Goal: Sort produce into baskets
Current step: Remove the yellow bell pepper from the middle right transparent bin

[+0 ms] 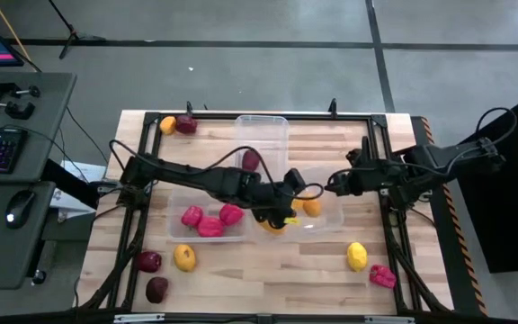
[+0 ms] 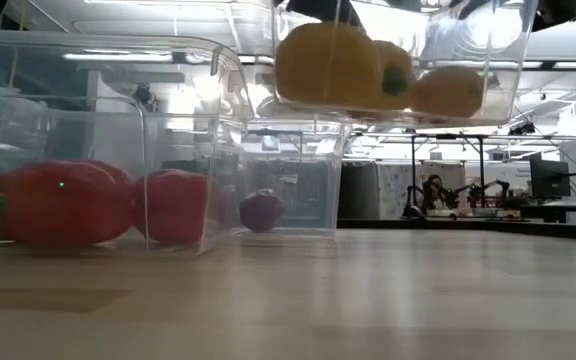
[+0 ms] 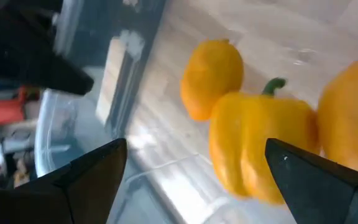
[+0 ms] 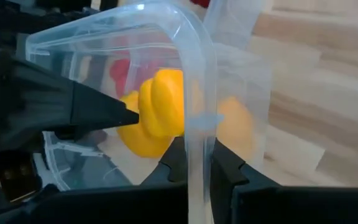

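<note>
A clear tub (image 2: 398,60) holding a yellow pepper (image 3: 260,149) and two orange pieces (image 3: 213,78) hangs above the table. My right gripper (image 1: 335,184) is shut on its wall. My left gripper (image 1: 284,214) is open inside this tub, with its fingers (image 3: 92,180) standing either side of the yellow pepper; I cannot tell whether they touch it. A second tub (image 1: 205,220), with three red peppers, rests on the table to the left. A third tub (image 1: 261,135), with one maroon piece (image 1: 251,160), rests at the far side. My right gripper pinches the tub's wall just below the rim (image 4: 197,149), on the tub's right side, with one finger inside the tub and one outside. The fingers come slanting down from the table's right. The tub is lifted clear of the table and stays about level.
Loose produce lies on the table. An orange piece (image 1: 167,124) and a maroon piece (image 1: 185,124) are at the far left. Two maroon pieces (image 1: 148,261) and a yellow one (image 1: 184,258) are at the near left. A yellow piece (image 1: 356,256) and a red one (image 1: 382,275) are at the near right.
</note>
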### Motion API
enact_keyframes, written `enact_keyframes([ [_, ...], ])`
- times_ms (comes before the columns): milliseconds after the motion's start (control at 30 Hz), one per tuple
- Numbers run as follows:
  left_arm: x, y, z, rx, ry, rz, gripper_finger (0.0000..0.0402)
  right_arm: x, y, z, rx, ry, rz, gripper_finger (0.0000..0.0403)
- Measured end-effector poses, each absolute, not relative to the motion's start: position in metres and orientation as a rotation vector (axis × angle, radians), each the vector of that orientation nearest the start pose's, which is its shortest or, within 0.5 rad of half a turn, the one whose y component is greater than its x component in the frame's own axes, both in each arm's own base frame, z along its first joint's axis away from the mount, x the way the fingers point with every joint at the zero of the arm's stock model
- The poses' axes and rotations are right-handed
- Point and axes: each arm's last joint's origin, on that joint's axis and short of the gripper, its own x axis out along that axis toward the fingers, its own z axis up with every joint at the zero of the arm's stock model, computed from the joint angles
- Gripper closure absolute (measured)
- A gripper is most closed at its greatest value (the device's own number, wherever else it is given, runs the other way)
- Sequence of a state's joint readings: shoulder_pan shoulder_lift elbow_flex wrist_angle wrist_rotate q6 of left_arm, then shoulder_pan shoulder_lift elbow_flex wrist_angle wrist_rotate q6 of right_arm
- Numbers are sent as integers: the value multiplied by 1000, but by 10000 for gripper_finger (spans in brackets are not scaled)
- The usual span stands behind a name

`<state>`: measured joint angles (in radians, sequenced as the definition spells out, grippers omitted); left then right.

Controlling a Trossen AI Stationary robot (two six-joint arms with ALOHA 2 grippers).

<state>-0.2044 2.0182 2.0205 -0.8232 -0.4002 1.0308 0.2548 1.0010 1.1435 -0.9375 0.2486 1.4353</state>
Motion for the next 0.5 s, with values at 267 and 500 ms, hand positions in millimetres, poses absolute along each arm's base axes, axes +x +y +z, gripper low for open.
enact_keyframes([
  [267,426,-63,358,1054,778,-122,30,171,30,351,1016,651,-563,398],
  [500,412,-54,391,915,662,7,30,159,22,383,805,576,-668,398],
])
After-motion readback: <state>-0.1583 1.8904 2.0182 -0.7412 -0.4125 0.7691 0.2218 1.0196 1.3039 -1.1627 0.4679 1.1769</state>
